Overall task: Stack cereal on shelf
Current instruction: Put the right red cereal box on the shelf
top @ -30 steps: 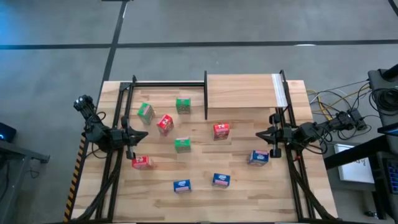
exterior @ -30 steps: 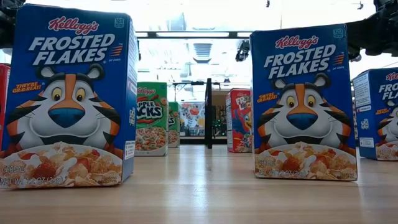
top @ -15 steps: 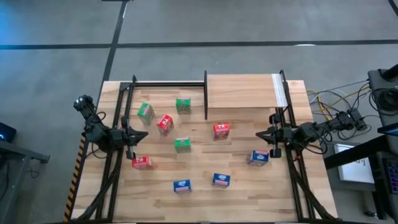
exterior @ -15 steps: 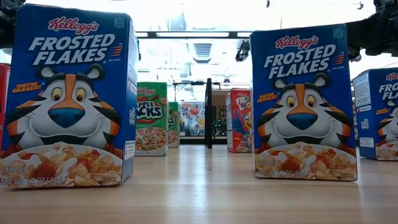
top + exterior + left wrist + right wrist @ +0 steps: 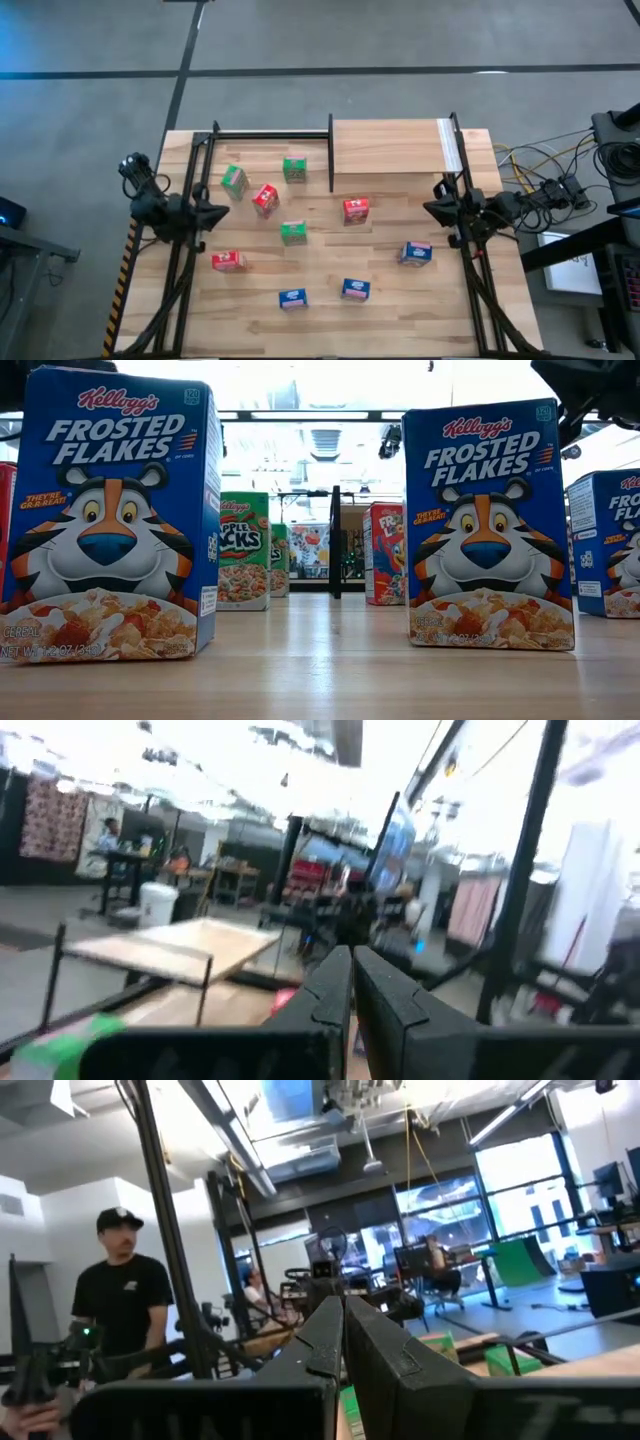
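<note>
While both arms hang raised at the table's sides, nine cereal boxes [image 5: 293, 232] sit scattered mid-frame.
Left gripper [image 5: 226, 211] and right gripper [image 5: 428, 207] jaws pressed together, empty; shelf [image 5: 385, 146] upper right, bare.

Shelf [image 5: 385, 146] top bare; black post [image 5: 331, 152] stands between boxes [image 5: 294, 169] and shelf.

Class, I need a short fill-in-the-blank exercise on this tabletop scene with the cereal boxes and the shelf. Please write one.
1. The shelf holds ____ cereal boxes.
2. The box nearest the right claw is coloured ____.
3. Both the right claw and the left claw are ____.
4. On the table stand ____ green boxes.

Missing words: no; blue; shut; three
</note>
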{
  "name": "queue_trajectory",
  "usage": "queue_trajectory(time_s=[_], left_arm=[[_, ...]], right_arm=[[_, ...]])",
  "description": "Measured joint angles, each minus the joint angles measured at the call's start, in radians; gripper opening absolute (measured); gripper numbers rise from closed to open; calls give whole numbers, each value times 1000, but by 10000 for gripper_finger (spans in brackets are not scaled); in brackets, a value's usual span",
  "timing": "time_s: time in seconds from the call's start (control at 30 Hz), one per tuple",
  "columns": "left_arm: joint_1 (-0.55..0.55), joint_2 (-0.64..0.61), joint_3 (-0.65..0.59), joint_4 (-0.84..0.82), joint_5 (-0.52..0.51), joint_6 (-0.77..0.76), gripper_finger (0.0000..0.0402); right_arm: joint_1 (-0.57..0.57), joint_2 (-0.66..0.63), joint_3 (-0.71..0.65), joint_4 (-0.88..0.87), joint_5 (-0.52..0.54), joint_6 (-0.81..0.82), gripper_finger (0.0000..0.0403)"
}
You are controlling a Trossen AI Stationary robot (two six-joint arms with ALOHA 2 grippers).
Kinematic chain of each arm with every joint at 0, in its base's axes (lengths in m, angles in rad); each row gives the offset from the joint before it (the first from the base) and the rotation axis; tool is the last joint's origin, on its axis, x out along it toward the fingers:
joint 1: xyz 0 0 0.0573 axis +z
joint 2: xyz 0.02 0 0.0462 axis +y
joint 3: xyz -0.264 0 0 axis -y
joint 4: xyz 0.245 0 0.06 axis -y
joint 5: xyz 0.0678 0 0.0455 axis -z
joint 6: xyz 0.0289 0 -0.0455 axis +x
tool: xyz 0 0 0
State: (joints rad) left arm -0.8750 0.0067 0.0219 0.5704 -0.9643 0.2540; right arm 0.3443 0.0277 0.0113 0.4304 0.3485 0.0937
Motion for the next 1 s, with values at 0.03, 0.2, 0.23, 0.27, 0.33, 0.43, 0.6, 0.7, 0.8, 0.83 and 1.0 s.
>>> queue_trajectory(time_s=[0.03,0.2,0.23,0.27,0.33,0.43,0.6,0.7,0.8,0.83,1.0], left_arm=[[0,0,0,24,32,30,0],[3,3,0,118,279,227,0],[7,6,0,141,339,259,0],[12,10,0,163,389,288,0],[22,22,0,213,450,336,0],[40,49,0,280,458,385,0],[89,114,0,398,459,438,0],[123,165,0,457,459,438,0],[156,219,0,505,460,408,0],[165,237,0,522,460,397,0],[201,312,0,587,458,356,0]], right_arm=[[0,0,0,-1,0,0,9],[0,0,0,0,9,0,9],[0,0,0,3,27,0,9],[0,0,0,8,51,1,9],[0,0,0,16,107,16,9],[0,0,0,25,149,19,9],[0,27,0,65,150,19,9],[0,73,0,117,152,-3,9],[0,129,0,191,181,-26,9],[0,147,0,213,199,-31,9],[-1,223,1,278,260,-41,9]])
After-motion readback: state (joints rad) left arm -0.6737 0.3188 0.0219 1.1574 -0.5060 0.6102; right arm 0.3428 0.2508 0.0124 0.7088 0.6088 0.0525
